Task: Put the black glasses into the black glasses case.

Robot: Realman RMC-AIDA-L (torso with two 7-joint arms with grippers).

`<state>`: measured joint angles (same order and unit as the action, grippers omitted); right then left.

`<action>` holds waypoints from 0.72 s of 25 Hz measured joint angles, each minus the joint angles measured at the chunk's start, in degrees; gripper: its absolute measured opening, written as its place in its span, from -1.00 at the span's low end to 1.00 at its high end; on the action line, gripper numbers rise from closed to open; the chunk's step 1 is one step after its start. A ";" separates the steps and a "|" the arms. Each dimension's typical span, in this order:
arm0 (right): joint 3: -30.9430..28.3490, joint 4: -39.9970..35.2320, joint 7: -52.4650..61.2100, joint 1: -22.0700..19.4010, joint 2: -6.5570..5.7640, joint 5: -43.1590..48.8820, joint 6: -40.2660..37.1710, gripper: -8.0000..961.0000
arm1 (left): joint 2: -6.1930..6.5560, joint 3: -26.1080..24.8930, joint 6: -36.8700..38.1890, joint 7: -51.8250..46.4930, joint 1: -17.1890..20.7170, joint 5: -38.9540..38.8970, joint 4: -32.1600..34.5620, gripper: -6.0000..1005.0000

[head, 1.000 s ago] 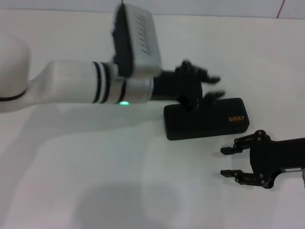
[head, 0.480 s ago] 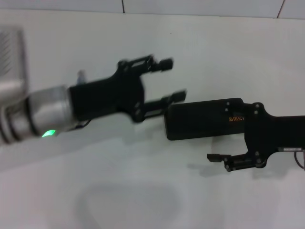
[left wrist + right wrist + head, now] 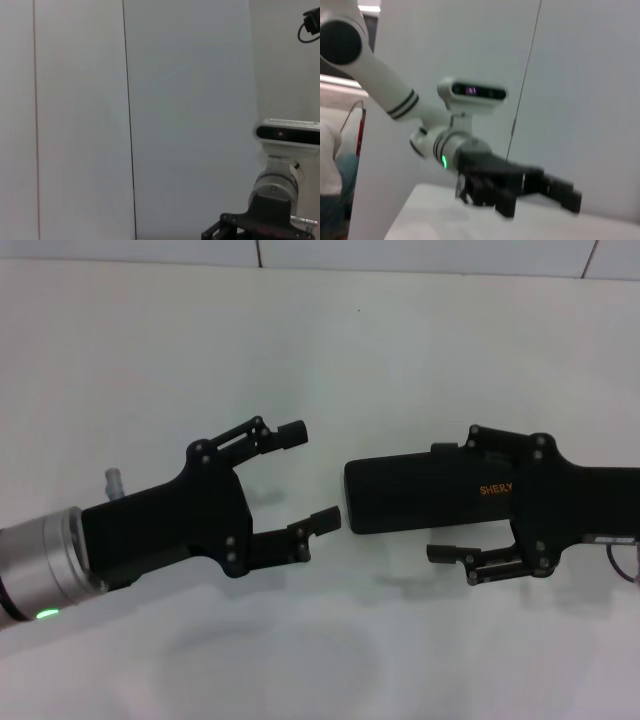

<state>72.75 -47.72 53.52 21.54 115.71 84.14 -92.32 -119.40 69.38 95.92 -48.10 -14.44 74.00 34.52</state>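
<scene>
— As far as the head view shows, how far along is the job?

— Hard to call. On the white table [image 3: 150, 360] the black glasses case [image 3: 410, 495] lies flat with its lid down, orange lettering up. The black glasses are nowhere in sight, so they may already be inside, though I cannot tell that from here.

— And the arms?

— The left gripper [image 3: 310, 475] hangs just beside the case's left end, apart from it, fingers spread wide and holding nothing. The right gripper [image 3: 455, 502] reaches over the case's right end, also spread, one finger along the far edge of the case and the other [image 3: 452, 554] off its near side. I judge it is hovering well above the case without clamping it.

— What is left, then?

— If the glasses are inside, little more than pulling both arms clear. If not, the lid must come up first.

— Anything in the way?

— Nothing else lies on the table. The wrist views show each other's arm, a pale panelled wall [image 3: 190, 100], the table top and part of a person.
</scene>
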 joint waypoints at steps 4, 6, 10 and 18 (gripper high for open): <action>-0.41 4.70 -4.21 0.77 -0.29 -4.55 -1.07 0.82 | 0.01 0.09 0.31 0.05 -0.81 0.59 -0.89 0.72; -0.55 6.39 -5.93 1.25 -0.33 -5.92 -1.09 0.82 | -0.01 0.19 0.67 0.11 -1.22 0.66 -0.63 0.72; -2.35 8.11 -6.94 2.19 -0.33 -6.21 -1.12 0.82 | 0.46 0.12 0.64 -0.02 -3.09 1.04 -1.53 0.72; -3.62 12.76 -8.41 3.75 -0.04 -6.44 -0.64 0.82 | 1.43 -0.02 0.89 -0.90 -6.82 4.96 -1.56 0.72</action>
<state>69.12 -34.97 45.11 25.29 115.66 77.70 -92.96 -117.96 69.36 96.81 -49.00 -21.26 78.96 32.95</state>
